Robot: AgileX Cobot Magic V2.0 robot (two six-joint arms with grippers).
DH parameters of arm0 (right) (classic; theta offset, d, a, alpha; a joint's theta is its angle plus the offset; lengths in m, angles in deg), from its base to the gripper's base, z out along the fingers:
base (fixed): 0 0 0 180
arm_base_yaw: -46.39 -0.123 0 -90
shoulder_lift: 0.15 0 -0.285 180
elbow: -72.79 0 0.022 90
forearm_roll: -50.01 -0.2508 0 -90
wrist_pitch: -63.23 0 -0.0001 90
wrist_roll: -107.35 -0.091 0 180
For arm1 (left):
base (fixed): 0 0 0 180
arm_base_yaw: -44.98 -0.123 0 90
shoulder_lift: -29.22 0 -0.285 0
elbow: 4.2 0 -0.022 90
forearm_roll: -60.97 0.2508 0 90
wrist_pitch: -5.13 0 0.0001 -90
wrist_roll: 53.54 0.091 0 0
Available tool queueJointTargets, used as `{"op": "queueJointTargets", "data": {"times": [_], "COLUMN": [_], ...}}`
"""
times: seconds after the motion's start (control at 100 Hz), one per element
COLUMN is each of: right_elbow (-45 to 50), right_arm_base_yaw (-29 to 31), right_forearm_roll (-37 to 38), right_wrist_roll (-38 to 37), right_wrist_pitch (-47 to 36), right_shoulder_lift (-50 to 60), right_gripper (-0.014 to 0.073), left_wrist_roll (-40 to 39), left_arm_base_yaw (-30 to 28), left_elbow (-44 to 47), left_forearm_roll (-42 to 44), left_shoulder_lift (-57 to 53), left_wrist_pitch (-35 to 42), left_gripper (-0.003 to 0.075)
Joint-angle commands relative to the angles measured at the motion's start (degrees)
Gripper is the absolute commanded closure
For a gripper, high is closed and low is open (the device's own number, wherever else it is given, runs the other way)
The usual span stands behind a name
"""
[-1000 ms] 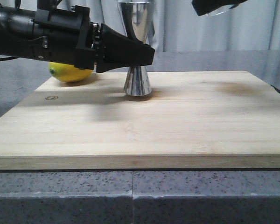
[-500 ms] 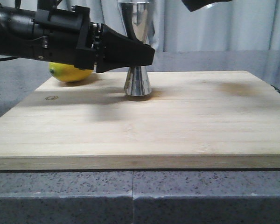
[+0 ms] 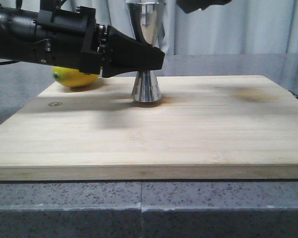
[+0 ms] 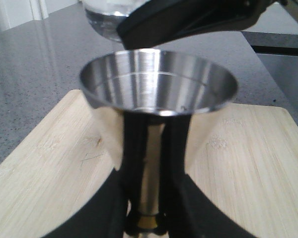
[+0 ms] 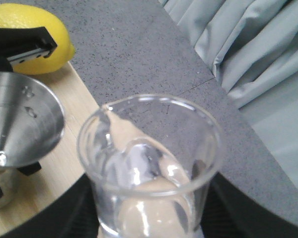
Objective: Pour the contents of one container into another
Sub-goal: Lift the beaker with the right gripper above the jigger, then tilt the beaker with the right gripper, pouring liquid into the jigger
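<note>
The jigger (image 3: 146,49) stands upright on the cutting board (image 3: 188,134), long axis vertical, wide mouth up, at 3 o'clock from the lemon (image 3: 74,77). The left gripper (image 3: 156,58) fingers pinch its waist. The beaker (image 5: 151,168), lip toward the jigger, is pinched in the right gripper (image 5: 149,218) fingers, above the jigger at 1 o'clock.

Glossy steel jigger (image 3: 146,59), clear glass beaker (image 5: 149,163), matt wooden board (image 3: 188,129).

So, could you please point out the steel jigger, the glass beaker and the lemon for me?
steel jigger (image 4: 159,89), left wrist view, inner wall of its upper cup.
glass beaker (image 5: 149,198), right wrist view, its near glass wall.
lemon (image 3: 72,78), front view, its yellow skin below the arm.
</note>
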State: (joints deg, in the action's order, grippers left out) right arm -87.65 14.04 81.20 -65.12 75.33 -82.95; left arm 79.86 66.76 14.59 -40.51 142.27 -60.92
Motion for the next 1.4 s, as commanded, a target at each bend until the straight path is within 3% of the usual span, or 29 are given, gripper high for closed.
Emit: {"op": "queueJointTargets", "data": {"times": [0.0,1.39], "right_elbow": [-2.3,-2.3], "right_arm_base_yaw": [-0.7,-1.7], "right_forearm_roll": [2.4,22.6], "right_wrist_roll": [0.4,0.4], "right_wrist_pitch": [-4.1,-6.4], "right_shoulder_lift": [1.4,0.8], "right_gripper": [0.0316,0.0316], "left_wrist_roll": [-0.2,-0.2], "left_arm_base_yaw": [0.5,0.5], "left_elbow": [-1.6,-1.6], "left_forearm_roll": [-4.6,-4.6], "left_shoulder_lift": [-2.6,-2.6], "left_wrist_pitch": [-6.1,-6.1], "left_gripper": [0.0713,0.0713]}}
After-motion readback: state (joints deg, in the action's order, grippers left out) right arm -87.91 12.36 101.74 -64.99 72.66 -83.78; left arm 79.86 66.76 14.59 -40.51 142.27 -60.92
